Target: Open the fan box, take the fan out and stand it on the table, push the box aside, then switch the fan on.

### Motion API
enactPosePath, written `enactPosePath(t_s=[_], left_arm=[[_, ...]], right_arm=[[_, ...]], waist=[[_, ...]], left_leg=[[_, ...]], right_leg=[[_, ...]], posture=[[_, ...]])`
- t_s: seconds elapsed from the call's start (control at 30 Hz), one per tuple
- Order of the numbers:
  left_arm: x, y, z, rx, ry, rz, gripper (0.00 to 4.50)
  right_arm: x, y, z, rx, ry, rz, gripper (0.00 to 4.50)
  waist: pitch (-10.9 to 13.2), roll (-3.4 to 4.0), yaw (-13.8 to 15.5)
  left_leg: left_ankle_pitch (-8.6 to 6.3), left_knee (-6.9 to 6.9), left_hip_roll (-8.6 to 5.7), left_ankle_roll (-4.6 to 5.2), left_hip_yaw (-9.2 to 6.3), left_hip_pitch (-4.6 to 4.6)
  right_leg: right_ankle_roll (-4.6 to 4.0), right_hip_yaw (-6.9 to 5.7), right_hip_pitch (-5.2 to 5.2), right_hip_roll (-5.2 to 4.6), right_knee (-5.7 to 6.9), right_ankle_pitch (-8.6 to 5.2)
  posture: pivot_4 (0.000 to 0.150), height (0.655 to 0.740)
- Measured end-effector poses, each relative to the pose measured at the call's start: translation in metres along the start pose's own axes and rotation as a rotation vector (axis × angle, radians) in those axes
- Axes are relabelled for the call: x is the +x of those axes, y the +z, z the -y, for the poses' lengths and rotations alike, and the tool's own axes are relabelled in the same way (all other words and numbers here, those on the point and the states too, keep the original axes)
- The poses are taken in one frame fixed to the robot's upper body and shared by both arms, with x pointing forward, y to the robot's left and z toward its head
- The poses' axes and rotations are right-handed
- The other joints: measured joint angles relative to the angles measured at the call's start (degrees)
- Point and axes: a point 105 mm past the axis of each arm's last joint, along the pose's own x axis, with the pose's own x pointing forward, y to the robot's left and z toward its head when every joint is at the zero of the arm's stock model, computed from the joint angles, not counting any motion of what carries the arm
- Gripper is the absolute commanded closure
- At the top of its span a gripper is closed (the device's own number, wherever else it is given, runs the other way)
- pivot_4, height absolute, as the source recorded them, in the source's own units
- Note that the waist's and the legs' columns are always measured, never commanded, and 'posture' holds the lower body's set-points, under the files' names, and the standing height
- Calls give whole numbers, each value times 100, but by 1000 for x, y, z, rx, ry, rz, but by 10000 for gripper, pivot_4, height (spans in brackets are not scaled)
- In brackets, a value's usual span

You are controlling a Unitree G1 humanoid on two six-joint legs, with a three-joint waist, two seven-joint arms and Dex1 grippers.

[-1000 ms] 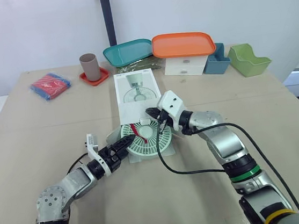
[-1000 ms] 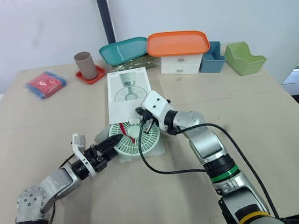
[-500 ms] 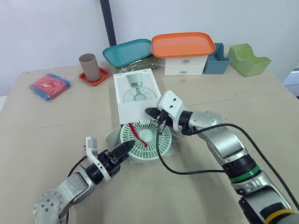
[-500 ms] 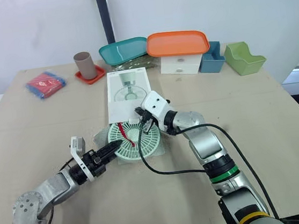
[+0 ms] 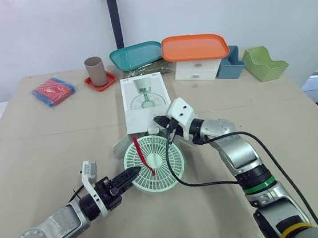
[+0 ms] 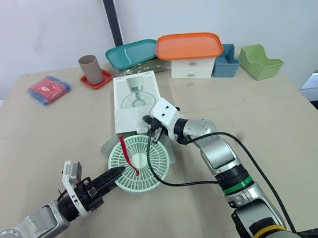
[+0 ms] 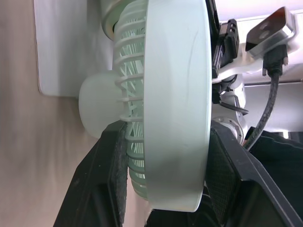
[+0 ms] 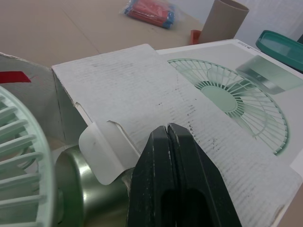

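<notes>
The mint-green fan (image 5: pixel 154 164) has its head raised off the table with a red tag (image 5: pixel 143 154) across its grille, its base still at the mouth of the white fan box (image 5: pixel 144 100). My left gripper (image 5: pixel 132 173) is shut on the fan's near-left rim; in the left wrist view the rim (image 7: pixel 175 104) sits between both black fingers (image 7: pixel 113 179). My right gripper (image 5: pixel 162 122) is shut and rests its tips on the box's opened end, by a torn flap (image 8: pixel 102 151). Nothing shows between its fingers.
Along the far edge stand a brown cup (image 5: pixel 95 70) on a red coaster, a teal tray (image 5: pixel 136 55), an orange tray (image 5: pixel 192 47) on a white drawer unit, a blue bin (image 5: pixel 230 64) and a green bin (image 5: pixel 263 64). A red-and-blue packet (image 5: pixel 53 91) lies far left.
My left gripper has drawn back toward the near left with the fan, which has slid further out of the box. The right gripper has stayed on the box.
</notes>
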Motion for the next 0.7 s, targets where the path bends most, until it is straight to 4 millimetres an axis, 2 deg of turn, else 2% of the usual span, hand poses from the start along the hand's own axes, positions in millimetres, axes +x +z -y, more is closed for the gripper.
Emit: enactPosePath(t_s=[0.37, 0.7], left_arm=[[-9, -16, 3, -21, 1, 21, 28072], [-9, -18, 2, -27, -3, 12, 28072]], right_arm=[[1, 0, 0, -8, 21, 3, 45000], [1, 0, 1, -12, 28, 0, 45000]], waist=[[1, 1, -1], [1, 1, -1]], left_leg=[[-1, 0, 1, 2, 6, 1], [-2, 0, 1, 4, 6, 1]], right_leg=[[-2, 1, 0, 1, -1, -1], [-3, 0, 2, 1, -1, -2]], posture=[[1500, 7400], [1500, 7400]])
